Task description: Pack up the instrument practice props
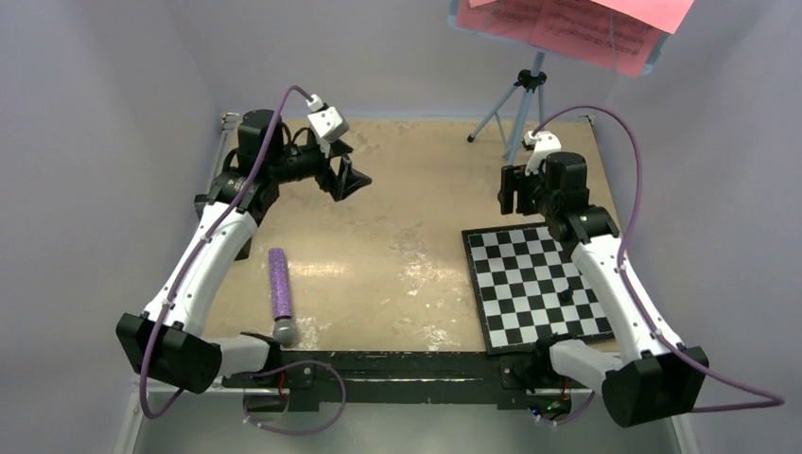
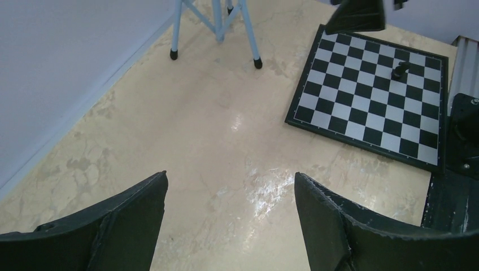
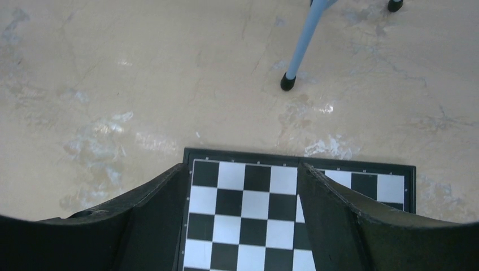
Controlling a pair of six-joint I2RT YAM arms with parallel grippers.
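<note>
Left gripper [image 2: 230, 180] is seen spread, nothing gripped; right gripper [image 3: 243, 169] is spread above checkered board [image 3: 257, 226] edge, music stand [image 1: 531, 83] nearby.

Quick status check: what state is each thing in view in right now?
Music stand: upright on its tripod legs.
Pink pages: resting on the stand.
Microphone: lying flat.
Checkered board: lying flat, one small dark piece on it.
Left gripper: open, empty.
Right gripper: open, empty.
</note>
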